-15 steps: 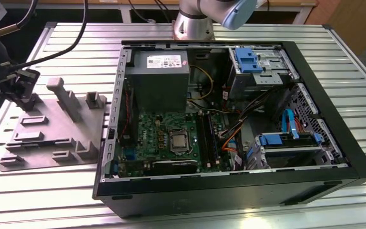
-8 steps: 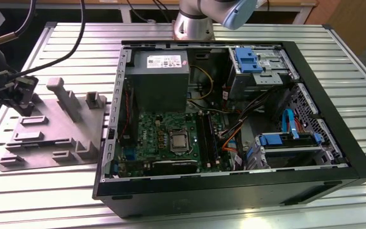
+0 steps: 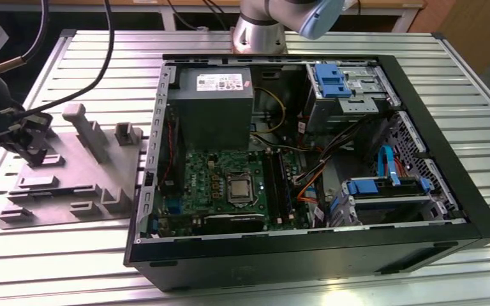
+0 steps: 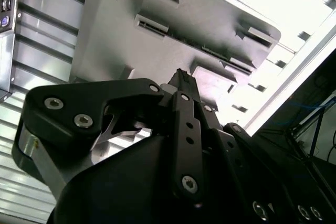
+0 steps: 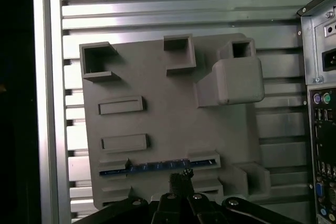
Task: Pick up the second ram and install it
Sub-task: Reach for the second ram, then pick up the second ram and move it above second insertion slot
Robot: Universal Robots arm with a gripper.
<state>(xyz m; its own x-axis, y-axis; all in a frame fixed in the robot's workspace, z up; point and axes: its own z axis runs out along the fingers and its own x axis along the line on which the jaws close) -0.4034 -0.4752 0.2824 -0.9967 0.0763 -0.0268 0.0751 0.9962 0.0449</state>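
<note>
The second ram (image 5: 152, 167) is a thin dark stick with a bluish edge. It stands on edge in a slot of the grey holder tray (image 5: 168, 124). In the first wrist view my gripper (image 5: 181, 178) hovers right beside the stick's middle, fingers shut together and holding nothing. In the exterior view the gripper (image 3: 30, 143) hangs over the far-left end of the tray (image 3: 74, 172), left of the open computer case (image 3: 313, 159). The motherboard's black slots (image 3: 277, 185) lie inside the case. The second wrist view shows the gripper (image 4: 184, 80) just above the tray (image 4: 131, 51).
The case holds a grey power supply (image 3: 214, 105), blue drive cages (image 3: 334, 83) and loose cables. Upright posts (image 3: 85, 131) rise from the tray close to the gripper. Everything stands on a slatted metal table (image 3: 58, 255). The case's rear panel (image 5: 320, 129) borders the tray.
</note>
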